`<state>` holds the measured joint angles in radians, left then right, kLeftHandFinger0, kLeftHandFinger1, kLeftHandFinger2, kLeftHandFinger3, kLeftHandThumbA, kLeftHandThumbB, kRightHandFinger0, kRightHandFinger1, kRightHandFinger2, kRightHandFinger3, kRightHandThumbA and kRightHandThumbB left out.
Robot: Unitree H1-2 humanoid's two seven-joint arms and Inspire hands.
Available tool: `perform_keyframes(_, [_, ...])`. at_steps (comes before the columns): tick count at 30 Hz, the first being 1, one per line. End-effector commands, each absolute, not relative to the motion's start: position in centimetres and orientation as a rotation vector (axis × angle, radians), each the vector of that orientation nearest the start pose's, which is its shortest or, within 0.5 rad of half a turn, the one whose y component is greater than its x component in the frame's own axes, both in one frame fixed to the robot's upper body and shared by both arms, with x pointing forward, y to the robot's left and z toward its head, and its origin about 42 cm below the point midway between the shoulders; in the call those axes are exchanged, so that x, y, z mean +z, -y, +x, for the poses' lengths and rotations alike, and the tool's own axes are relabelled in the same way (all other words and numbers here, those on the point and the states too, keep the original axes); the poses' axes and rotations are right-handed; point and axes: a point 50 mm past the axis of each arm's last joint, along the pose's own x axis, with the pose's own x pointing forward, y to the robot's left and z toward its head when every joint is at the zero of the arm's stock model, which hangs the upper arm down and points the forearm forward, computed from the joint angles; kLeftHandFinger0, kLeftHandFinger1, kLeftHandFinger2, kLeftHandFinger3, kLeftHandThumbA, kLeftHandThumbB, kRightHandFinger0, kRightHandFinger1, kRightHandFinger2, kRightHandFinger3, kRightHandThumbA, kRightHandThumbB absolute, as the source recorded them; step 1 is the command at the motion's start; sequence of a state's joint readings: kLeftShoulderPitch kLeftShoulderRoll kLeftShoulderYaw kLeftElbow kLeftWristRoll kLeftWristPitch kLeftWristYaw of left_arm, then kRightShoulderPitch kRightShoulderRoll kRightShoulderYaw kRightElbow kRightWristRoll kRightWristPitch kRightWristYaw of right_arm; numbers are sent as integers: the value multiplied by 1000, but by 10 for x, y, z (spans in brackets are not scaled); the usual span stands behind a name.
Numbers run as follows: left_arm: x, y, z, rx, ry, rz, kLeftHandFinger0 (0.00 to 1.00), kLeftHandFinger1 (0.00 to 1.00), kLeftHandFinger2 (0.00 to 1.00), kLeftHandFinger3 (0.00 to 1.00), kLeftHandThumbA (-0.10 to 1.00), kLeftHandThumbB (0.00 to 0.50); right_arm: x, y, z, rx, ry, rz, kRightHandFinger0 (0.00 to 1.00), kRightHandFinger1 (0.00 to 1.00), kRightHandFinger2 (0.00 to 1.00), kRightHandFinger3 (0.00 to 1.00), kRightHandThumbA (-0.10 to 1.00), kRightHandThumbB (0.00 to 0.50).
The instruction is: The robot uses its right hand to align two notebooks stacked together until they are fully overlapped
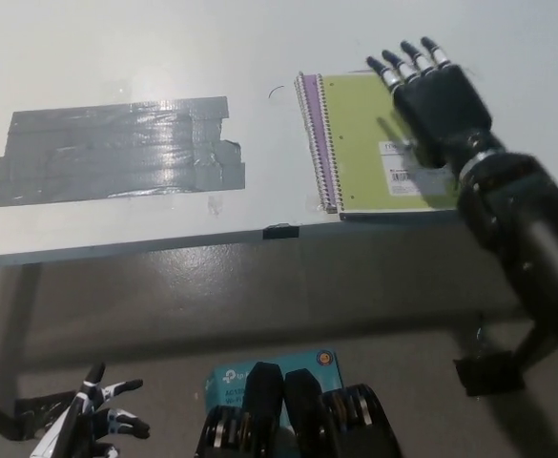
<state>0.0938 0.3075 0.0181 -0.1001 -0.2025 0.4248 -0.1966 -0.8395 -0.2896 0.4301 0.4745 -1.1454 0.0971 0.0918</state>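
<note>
A lime-green spiral notebook (364,143) lies on the white table (259,57) near its front edge, on top of a purple notebook (307,105) that shows as a thin strip along the left, spiral side. My black right hand (436,91) is open and flat well above the green cover's right part, fingers stretched toward the far edge. Its forearm hides the cover's right side. My white left hand (93,420) rests low at the bottom left, below the table, fingers spread.
A big patch of grey tape (116,148) is stuck on the table at the left. A small black clip (280,231) sits on the table's front edge. A teal box (259,367) lies on the floor below.
</note>
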Motion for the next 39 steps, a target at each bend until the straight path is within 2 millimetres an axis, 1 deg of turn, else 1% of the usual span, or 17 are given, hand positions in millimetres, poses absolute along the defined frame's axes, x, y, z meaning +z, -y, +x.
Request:
perform_keyframes(1, [88, -303, 242, -166, -396, 63, 548, 475, 372, 768, 1000, 437, 270, 165, 506, 56, 152, -1502, 1000, 1000, 1000, 1000, 1000, 242])
perform_keyframes(4, [88, -302, 241, -171, -395, 58, 562, 486, 399, 799, 1000, 425, 257, 160, 505, 42, 8, -1416, 1000, 1000, 1000, 1000, 1000, 381])
perform_keyframes(5, [88, -301, 240, -172, -397, 62, 607, 498, 397, 812, 1000, 426, 254, 159, 505, 35, -21, -1397, 1000, 1000, 1000, 1000, 1000, 419])
perform_keyframes(6, [88, -301, 240, -174, -398, 68, 624, 501, 397, 816, 1000, 430, 253, 158, 505, 30, -36, -1383, 1000, 1000, 1000, 1000, 1000, 431])
perform_keyframes(13, [87, -299, 241, -177, -401, 63, 585, 488, 403, 793, 1000, 440, 247, 158, 507, -38, -167, -1238, 1000, 1000, 1000, 1000, 1000, 447])
perform_keyframes(15, [86, -299, 241, -177, -400, 59, 574, 478, 391, 791, 1000, 440, 247, 158, 507, -43, -194, -1154, 1000, 1000, 1000, 1000, 1000, 436])
perform_keyframes(16, [85, -299, 241, -179, -404, 59, 587, 479, 386, 802, 1000, 459, 246, 158, 507, -48, -201, -1131, 1000, 1000, 1000, 1000, 1000, 431])
perform_keyframes(21, [84, -297, 238, -177, -403, 45, 589, 470, 397, 796, 1000, 439, 244, 157, 508, -68, -225, -1061, 1000, 1000, 1000, 1000, 1000, 410])
perform_keyframes(23, [84, -297, 238, -178, -405, 53, 601, 486, 396, 801, 1000, 450, 243, 157, 508, -73, -232, -1054, 1000, 1000, 1000, 1000, 1000, 403])
perform_keyframes(27, [86, -295, 243, -180, -398, 50, 592, 466, 404, 815, 1000, 463, 244, 161, 508, -75, -235, -1063, 1000, 1000, 1000, 1000, 1000, 409])
perform_keyframes(28, [86, -294, 243, -176, -397, 54, 527, 458, 414, 811, 1000, 468, 242, 160, 507, -50, -236, -1107, 1000, 1000, 1000, 1000, 1000, 393])
perform_keyframes(31, [86, -293, 244, -184, -397, 46, 510, 458, 410, 820, 1000, 478, 239, 159, 504, -39, -226, -1143, 1000, 1000, 1000, 1000, 1000, 375])
perform_keyframes(33, [87, -292, 244, -187, -395, 39, 506, 460, 395, 815, 1000, 477, 235, 157, 503, -13, -226, -1197, 1000, 1000, 1000, 1000, 1000, 390])
perform_keyframes(34, [87, -292, 244, -190, -394, 42, 566, 473, 373, 813, 1000, 489, 233, 154, 503, 12, -225, -1231, 1000, 1000, 1000, 1000, 1000, 415])
perform_keyframes(36, [86, -291, 245, -192, -392, 44, 524, 456, 360, 823, 1000, 484, 229, 153, 503, 39, -224, -1270, 1000, 1000, 1000, 1000, 1000, 449])
perform_keyframes(38, [88, -288, 247, -202, -390, 30, 470, 434, 357, 825, 1000, 474, 225, 153, 502, 55, -215, -1329, 1000, 1000, 1000, 1000, 1000, 447])
perform_keyframes(39, [88, -288, 246, -204, -386, 31, 489, 445, 358, 817, 1000, 468, 224, 153, 501, 65, -212, -1345, 1000, 1000, 1000, 1000, 1000, 444])
